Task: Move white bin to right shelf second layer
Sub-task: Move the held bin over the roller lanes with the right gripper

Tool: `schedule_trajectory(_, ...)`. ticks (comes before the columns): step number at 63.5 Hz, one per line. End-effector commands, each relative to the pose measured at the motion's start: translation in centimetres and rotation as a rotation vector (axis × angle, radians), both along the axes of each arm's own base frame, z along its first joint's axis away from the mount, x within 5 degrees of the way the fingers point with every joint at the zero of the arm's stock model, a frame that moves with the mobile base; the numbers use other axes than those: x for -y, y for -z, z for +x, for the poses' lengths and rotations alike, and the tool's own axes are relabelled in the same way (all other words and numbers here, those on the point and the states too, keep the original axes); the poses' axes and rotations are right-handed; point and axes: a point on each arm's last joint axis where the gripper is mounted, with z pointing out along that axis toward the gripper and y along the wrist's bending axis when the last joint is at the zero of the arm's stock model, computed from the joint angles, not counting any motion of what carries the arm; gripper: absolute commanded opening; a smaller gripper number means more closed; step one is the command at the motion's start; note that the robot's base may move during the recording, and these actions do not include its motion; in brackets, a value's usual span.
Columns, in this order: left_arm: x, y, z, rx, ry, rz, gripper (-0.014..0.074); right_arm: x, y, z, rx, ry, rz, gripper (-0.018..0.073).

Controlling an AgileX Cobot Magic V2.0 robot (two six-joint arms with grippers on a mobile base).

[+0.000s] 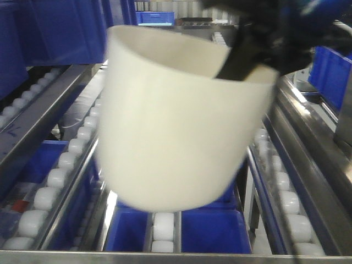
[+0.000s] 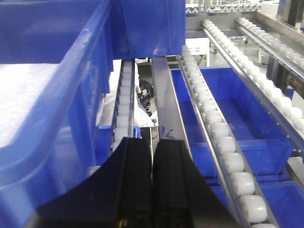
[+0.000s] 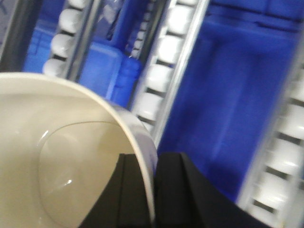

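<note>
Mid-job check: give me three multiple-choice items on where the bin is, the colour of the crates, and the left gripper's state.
1. The white bin is:
A. hanging above the roller rails
B. standing on the floor
C. inside a crate

2. The crates under the rails are:
A. red
B. blue
C. green

3. The left gripper is:
A. wide open
B. gripping the bin
C. shut on nothing

Answers: 1 A, the right gripper pinches its rim, and rollers show below its base. 2 B, every crate in view is blue. 3 C, the fingers meet with nothing between.

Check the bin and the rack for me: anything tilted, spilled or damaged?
The white bin hangs tilted above the roller rails, held by its rim in the right gripper. It looks empty; nothing spilled or damaged.
</note>
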Motion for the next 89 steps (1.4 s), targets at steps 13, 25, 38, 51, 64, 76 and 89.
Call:
schedule_trajectory(13,0.0,0.4,0.0,0.064,0.004,-0.012,0.0085,-4.2,-2.4,0.9,0.107,-0.021,0.15,0.0162)
schedule_trajectory(25,0.0,0.4,0.0,0.064,0.004,-0.012,0.0085,-5.6,-1.7,1.9,0.123,-0.026,0.16,0.0162)
schedule_trajectory(38,0.0,0.4,0.0,0.064,0.004,-0.012,0.0085,-6.6,-0.4,3.2,0.155,-0.01,0.179,0.0162)
schedule_trajectory(51,0.0,0.4,0.0,0.064,0.004,-0.012,0.0085,-7.1,1.1,3.9,0.134,-0.007,0.16,0.0163)
schedule_trajectory(64,0.0,0.4,0.0,0.064,0.004,-0.012,0.0085,-7.4,2.3,4.1,0.098,-0.009,0.13,0.0231)
schedule_trajectory(76,0.0,0.4,0.0,0.064,0.004,-0.012,0.0085,-7.4,2.5,4.1,0.09,-0.01,0.123,0.0415)
schedule_trajectory(89,0.0,0.4,0.0,0.064,0.004,-0.012,0.0085,-7.3,1.9,4.1,0.116,-0.007,0.143,0.0414)
